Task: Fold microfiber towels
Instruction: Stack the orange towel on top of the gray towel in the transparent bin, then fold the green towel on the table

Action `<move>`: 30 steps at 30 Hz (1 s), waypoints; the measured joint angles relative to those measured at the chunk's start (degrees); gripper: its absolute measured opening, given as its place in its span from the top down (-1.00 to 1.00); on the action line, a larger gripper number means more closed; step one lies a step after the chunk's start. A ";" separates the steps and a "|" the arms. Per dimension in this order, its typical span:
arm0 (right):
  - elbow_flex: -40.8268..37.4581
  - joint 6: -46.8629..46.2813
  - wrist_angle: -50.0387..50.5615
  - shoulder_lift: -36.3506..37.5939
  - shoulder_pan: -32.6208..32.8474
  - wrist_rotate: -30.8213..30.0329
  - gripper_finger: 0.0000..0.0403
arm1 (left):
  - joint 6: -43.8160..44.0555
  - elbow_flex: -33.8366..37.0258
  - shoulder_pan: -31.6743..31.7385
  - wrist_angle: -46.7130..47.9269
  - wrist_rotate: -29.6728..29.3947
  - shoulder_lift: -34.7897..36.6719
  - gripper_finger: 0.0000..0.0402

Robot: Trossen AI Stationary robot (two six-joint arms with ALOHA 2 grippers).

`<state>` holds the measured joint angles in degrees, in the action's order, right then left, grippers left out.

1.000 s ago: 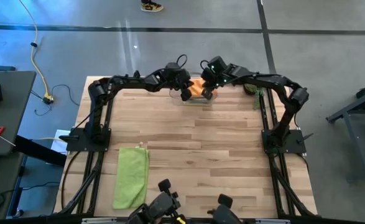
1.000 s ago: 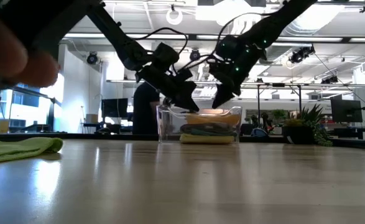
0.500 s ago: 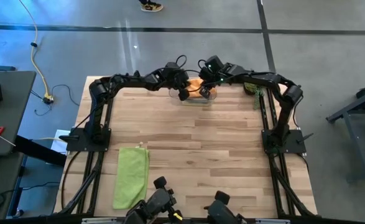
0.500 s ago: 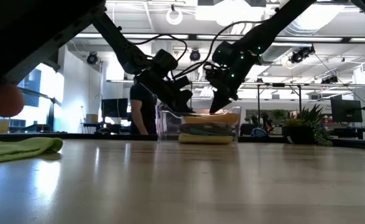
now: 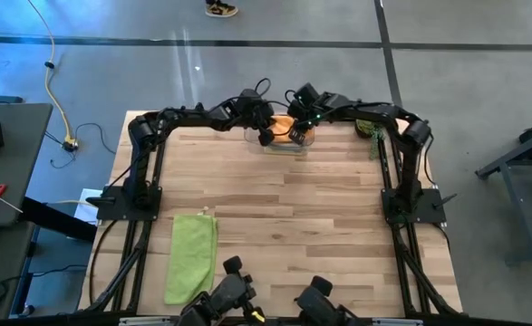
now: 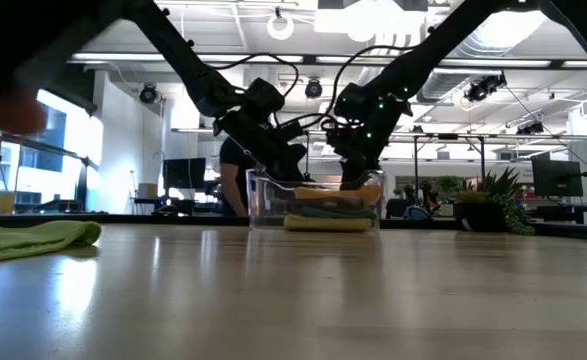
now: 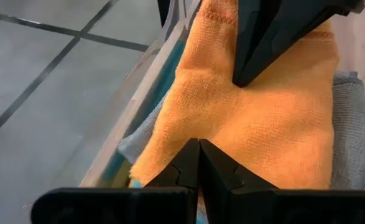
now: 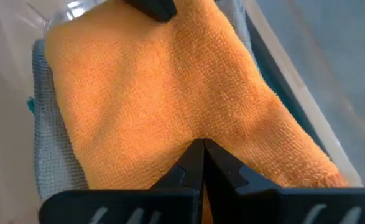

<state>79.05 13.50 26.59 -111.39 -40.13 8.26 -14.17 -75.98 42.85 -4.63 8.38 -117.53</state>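
Note:
A clear plastic bin (image 5: 284, 146) stands at the table's far edge, in the middle. In it lies a stack of folded towels with the orange towel (image 7: 232, 124) on top. A grey towel (image 7: 351, 124) lies under it, and a yellow one (image 6: 328, 223) lies at the bottom. My left gripper (image 7: 199, 144) reaches into the bin from the left and my right gripper (image 8: 202, 144) from the right. Both are shut and press on the orange towel, their tips a short way apart. A lime green towel (image 5: 191, 258) lies flat on the table at the near left, touched by neither gripper. My left gripper presses on the orange towel's top surface (image 7: 191, 134) with its two shut fingertips, near the towel's left edge by the bin wall. The fingers slant down from the table's left. The towel rests on the stack in the bin. How many layers, if any, are caught between those fingertips, I cannot tell. My right gripper presses down on the orange towel's top surface (image 8: 201, 134) with its shut fingertips, and creases run out from that spot. The fingers slant steeply down from the table's right. The towel lies on the grey towel, inside the bin.
A small green plant (image 5: 367, 129) stands at the far right, beside the right arm. Bare wooden tabletop (image 5: 293, 208) stretches from the bin to the near edge. The bin's clear walls (image 6: 263, 205) enclose both sets of fingertips.
My right gripper has gone down into the bin, staying shut. The orange towel has sunk with it from rim height onto the stack. My left gripper has kept nearly still.

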 joint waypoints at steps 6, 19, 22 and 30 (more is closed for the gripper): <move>0.00 0.02 -0.47 2.52 0.03 -0.07 1.00 | -2.81 0.06 0.37 2.65 0.01 5.44 1.00; -9.61 3.03 -10.56 17.68 0.70 7.47 1.00 | -4.05 16.55 -4.18 6.61 6.19 28.37 1.00; -17.25 1.83 -19.18 21.09 1.91 8.40 1.00 | -3.95 22.29 -7.71 6.68 5.99 34.64 1.00; -36.18 -1.08 -45.46 28.58 8.05 8.68 1.00 | 0.10 30.00 -18.92 16.22 0.35 46.82 1.00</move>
<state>42.86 12.42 -18.87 -82.82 -32.08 16.93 -14.07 -45.98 23.93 11.59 8.73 -70.71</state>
